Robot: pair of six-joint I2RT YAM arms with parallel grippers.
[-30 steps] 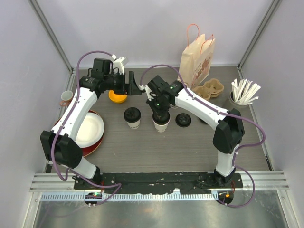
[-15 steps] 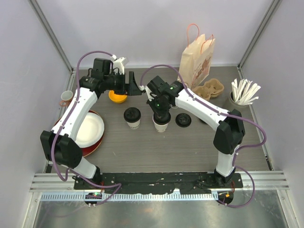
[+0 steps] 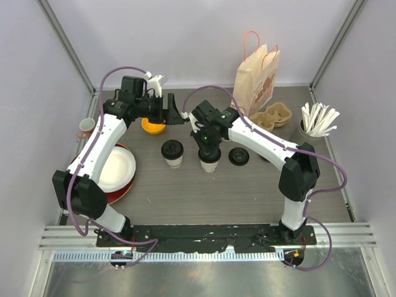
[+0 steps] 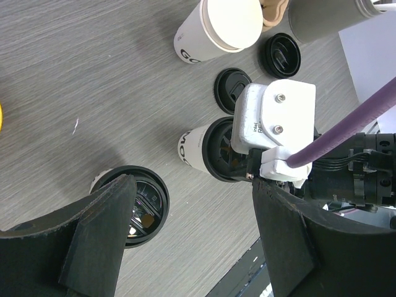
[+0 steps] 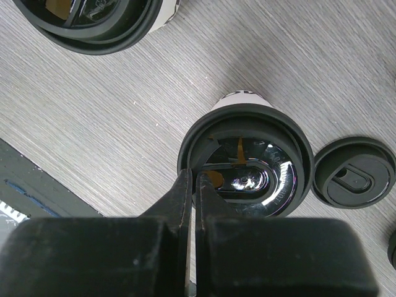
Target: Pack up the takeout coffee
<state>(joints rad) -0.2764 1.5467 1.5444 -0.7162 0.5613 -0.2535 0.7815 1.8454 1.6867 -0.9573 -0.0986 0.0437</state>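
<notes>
Two white paper coffee cups with black lids stand mid-table. The left cup [image 3: 172,153] stands free and shows in the left wrist view [image 4: 133,210] and the right wrist view [image 5: 93,18]. The right cup [image 3: 210,161] sits under my right gripper [image 3: 206,147]. In the right wrist view that gripper [image 5: 193,180] is shut, its tips at the near-left rim of this cup's lid [image 5: 260,154]. My left gripper [image 3: 176,114] hangs open and empty behind the cups. In its own view [image 4: 195,192] it is above the table between them, and the right cup [image 4: 204,148] shows partly hidden.
A loose black lid [image 3: 239,156] lies right of the cups, and another lid [image 4: 280,55] and an unlidded white cup [image 4: 216,28] lie beyond. A paper bag [image 3: 257,77], cardboard carrier [image 3: 276,116] and stirrer holder [image 3: 306,130] stand back right. A yellow bowl [image 3: 153,127], pink cup [image 3: 86,128] and plates [image 3: 114,170] are on the left.
My right gripper has shifted very slightly over the right cup's lid. The left arm and both cups have stayed in place.
</notes>
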